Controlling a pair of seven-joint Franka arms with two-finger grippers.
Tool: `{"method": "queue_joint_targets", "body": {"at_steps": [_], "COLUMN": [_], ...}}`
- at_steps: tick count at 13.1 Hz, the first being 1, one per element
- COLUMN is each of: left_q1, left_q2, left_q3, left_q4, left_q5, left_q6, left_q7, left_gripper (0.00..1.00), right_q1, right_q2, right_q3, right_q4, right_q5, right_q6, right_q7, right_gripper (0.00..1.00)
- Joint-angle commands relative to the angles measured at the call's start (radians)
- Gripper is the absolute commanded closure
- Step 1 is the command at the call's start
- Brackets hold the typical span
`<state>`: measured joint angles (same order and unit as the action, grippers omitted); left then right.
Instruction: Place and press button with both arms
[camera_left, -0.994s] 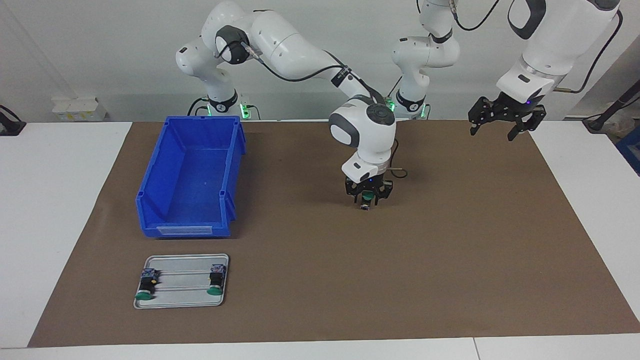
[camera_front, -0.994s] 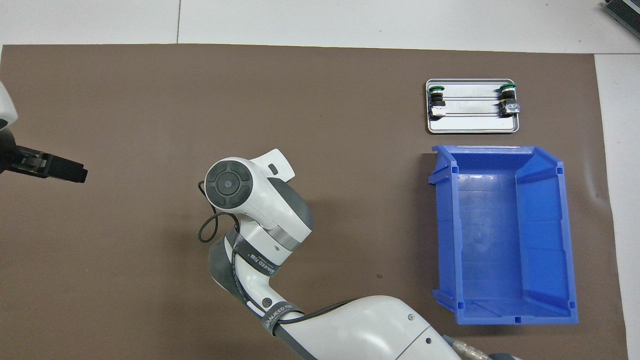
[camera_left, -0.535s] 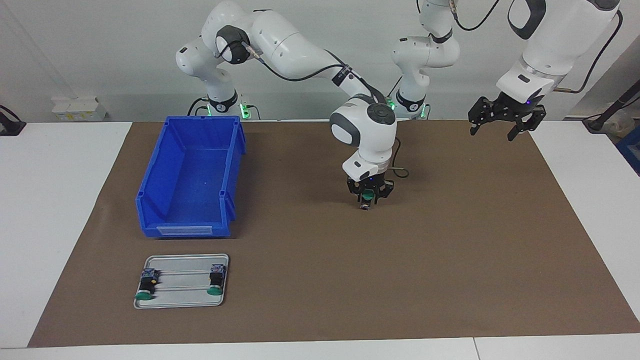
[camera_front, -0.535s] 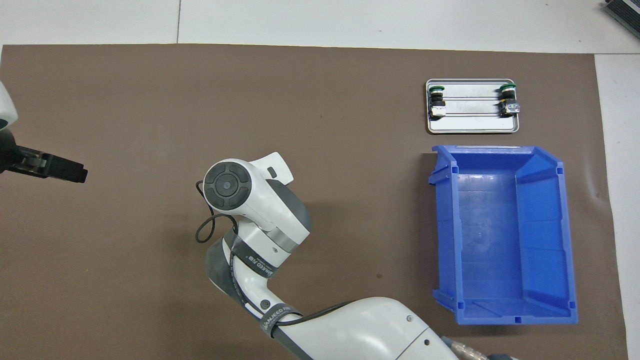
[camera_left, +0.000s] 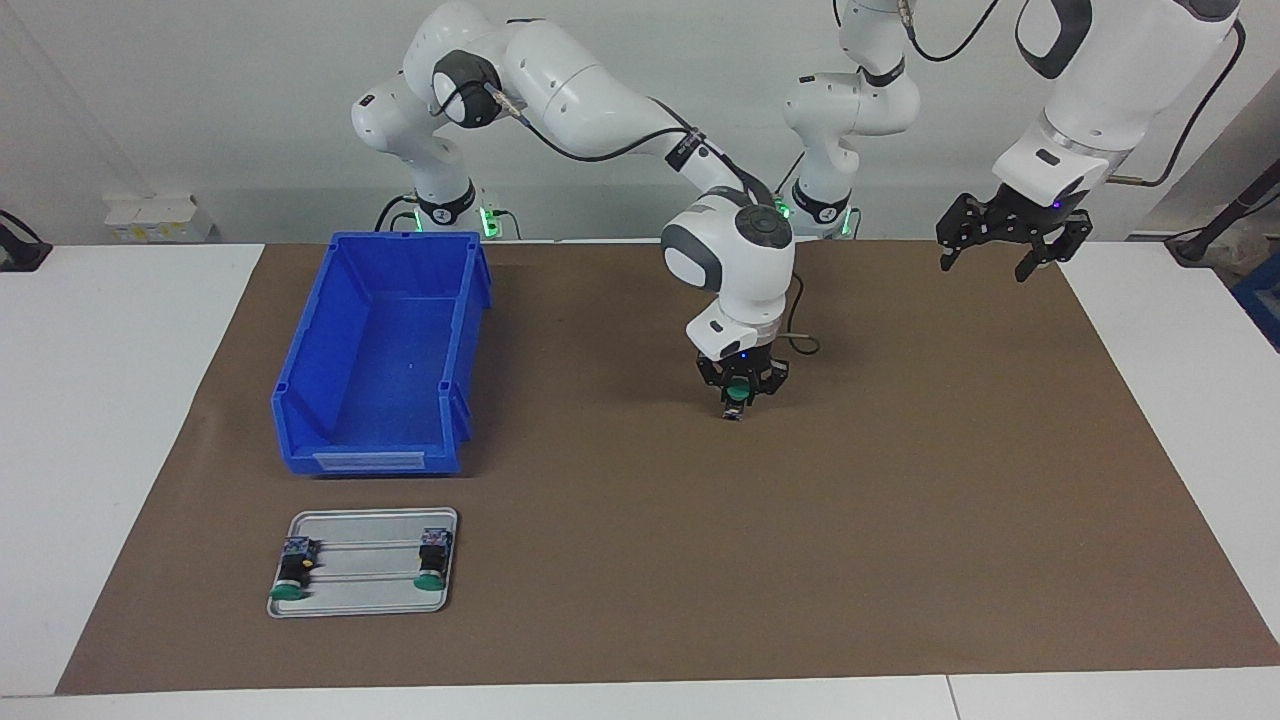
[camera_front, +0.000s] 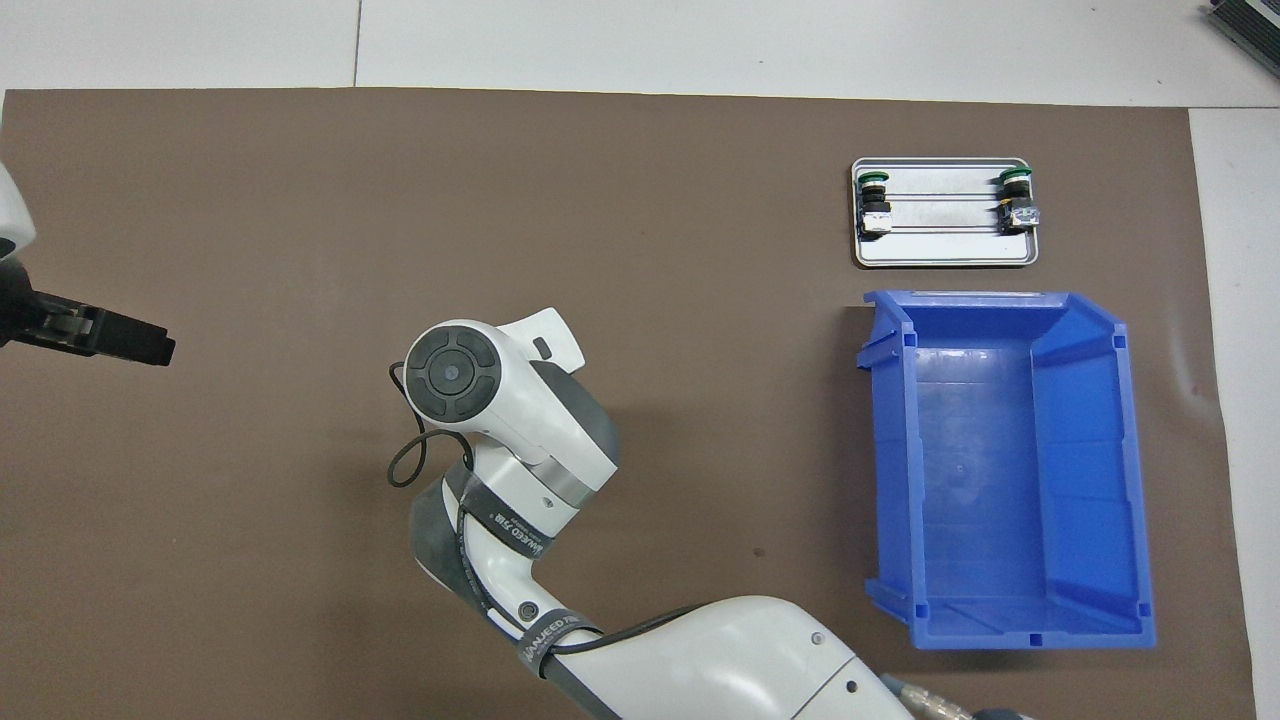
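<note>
- While the left pincer (camera_left: 1003, 262) waits spread above the mat's (camera_left: 900, 500) corner, the right pincer (camera_left: 737, 398) pinches the button (camera_left: 736, 391).
- It stands upright mid-mat, well apart from the blue bin (camera_left: 380, 360).

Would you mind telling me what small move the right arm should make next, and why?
Probably lift straight up with the button. The right gripper is shut right over its green cap, and the button stands upright on the brown mat, while the left gripper waits open in the air.
</note>
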<state>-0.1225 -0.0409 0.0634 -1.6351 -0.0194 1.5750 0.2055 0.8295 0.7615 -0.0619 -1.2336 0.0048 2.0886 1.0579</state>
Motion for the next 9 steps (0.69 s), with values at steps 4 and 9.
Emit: {"method": "queue_joint_targets", "body": {"at_steps": [4, 9], "left_q1": [0.009, 0.009], "left_q2": [-0.030, -0.030], "left_q3": [-0.007, -0.007], "left_q4": [-0.034, -0.034], "left_q5": [0.016, 0.016], "left_q6": [0.011, 0.011], "left_q7": [0.011, 0.011], "left_gripper": [0.00, 0.00], "right_q1": [-0.001, -0.076], "right_q2": [-0.004, -0.057], "right_q3": [-0.002, -0.004], "right_q4": [-0.001, 0.012], "right_q5": [0.006, 0.000], "right_q6": [-0.005, -0.105], "right_q7": [0.021, -0.009], "right_gripper": [0.74, 0.76]}}
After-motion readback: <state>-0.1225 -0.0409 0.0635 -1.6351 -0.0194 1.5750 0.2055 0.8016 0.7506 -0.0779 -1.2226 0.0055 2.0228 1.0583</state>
